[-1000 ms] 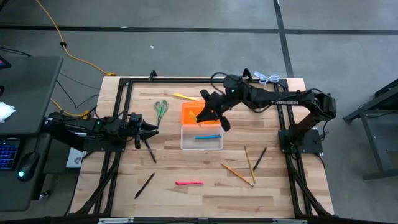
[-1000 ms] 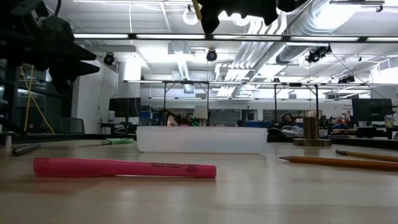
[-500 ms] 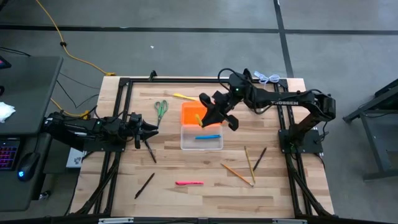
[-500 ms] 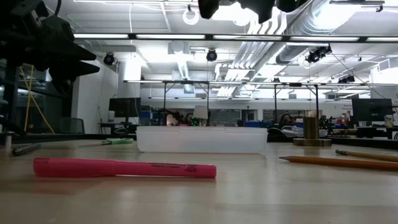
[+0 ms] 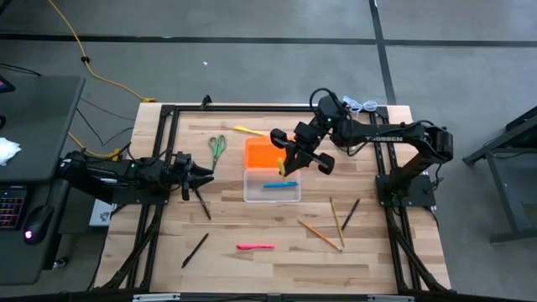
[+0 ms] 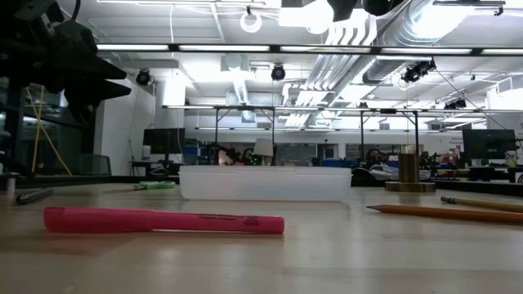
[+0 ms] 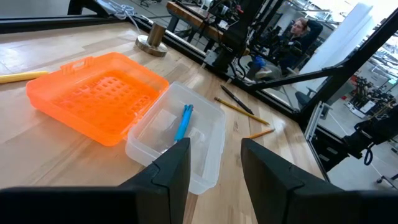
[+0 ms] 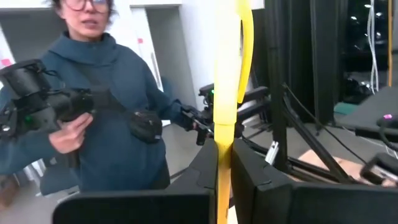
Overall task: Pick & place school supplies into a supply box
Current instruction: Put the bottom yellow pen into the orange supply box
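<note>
**Yellow pen in my fingers, box just below**

I work over the wooden table point(image 5: 277, 260), and the step in hand is the carry: my right gripper point(image 5: 288, 159) hangs above the supply box point(image 5: 272, 186), roughly over the seam between its orange lid point(image 5: 260, 153) and the clear tray. My fingers point(image 8: 249, 180) are pinched on a yellow pen point(image 8: 227, 74), which stands up between them in my wrist view. From above the pen is mostly hidden by my own gripper, so I judge its tilt only loosely.

The next move, as I read it, calls for lowering over the clear tray, laying the pen along its length, then letting go.

My left gripper point(image 5: 204, 174) waits at the table's left edge, fingers point(image 7: 168, 174) spread and holding nothing.

The box lies open, lid flat beside the tray, a blue pen point(image 5: 280, 184) already inside. Green-handled scissors point(image 5: 217, 148), another yellow pen point(image 5: 247, 130), a pink marker point(image 5: 255, 247), pencils point(image 5: 320, 233) and dark pens point(image 5: 195, 249) lie loose around it.
</note>
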